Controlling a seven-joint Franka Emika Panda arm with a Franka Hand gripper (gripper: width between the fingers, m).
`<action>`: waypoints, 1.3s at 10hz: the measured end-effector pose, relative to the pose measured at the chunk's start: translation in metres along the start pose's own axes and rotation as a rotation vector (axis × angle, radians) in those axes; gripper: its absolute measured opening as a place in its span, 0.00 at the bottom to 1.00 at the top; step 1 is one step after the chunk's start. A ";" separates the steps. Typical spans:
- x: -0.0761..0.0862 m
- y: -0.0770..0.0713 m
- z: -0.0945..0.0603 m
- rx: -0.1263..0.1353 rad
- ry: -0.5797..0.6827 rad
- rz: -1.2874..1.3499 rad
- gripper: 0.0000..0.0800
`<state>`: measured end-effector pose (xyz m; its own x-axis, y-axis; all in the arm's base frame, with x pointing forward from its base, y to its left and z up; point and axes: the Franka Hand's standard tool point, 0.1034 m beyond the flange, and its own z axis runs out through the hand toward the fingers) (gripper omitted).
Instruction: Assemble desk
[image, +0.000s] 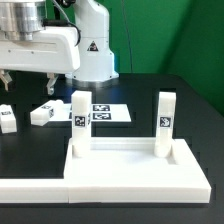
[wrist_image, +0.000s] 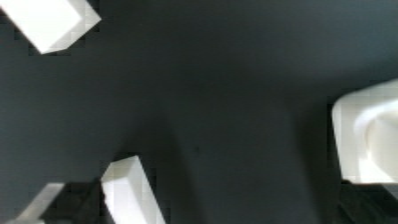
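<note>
tool (image: 28, 86) open near loose leg (image: 45, 113); desk top (image: 130, 166) carries two upright legs (image: 80, 118).

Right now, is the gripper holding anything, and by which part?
Nothing is held. The gripper hangs open with nothing between its jaws. The nearest loose leg lies on the table, untouched.

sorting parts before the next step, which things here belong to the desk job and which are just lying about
Job in hand:
- desk top
- upright legs, two standing in it
- loose legs, two lying apart from it
- gripper, open

Lying about:
- marker board
- white border bar
</note>
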<state>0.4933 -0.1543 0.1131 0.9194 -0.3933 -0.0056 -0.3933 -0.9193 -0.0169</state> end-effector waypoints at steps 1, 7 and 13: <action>0.000 0.000 0.001 -0.001 -0.001 0.004 0.81; -0.072 0.020 0.031 0.087 -0.426 0.082 0.81; -0.095 0.042 0.065 0.096 -0.811 0.088 0.81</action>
<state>0.3898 -0.1548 0.0483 0.6155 -0.2948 -0.7310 -0.4956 -0.8659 -0.0681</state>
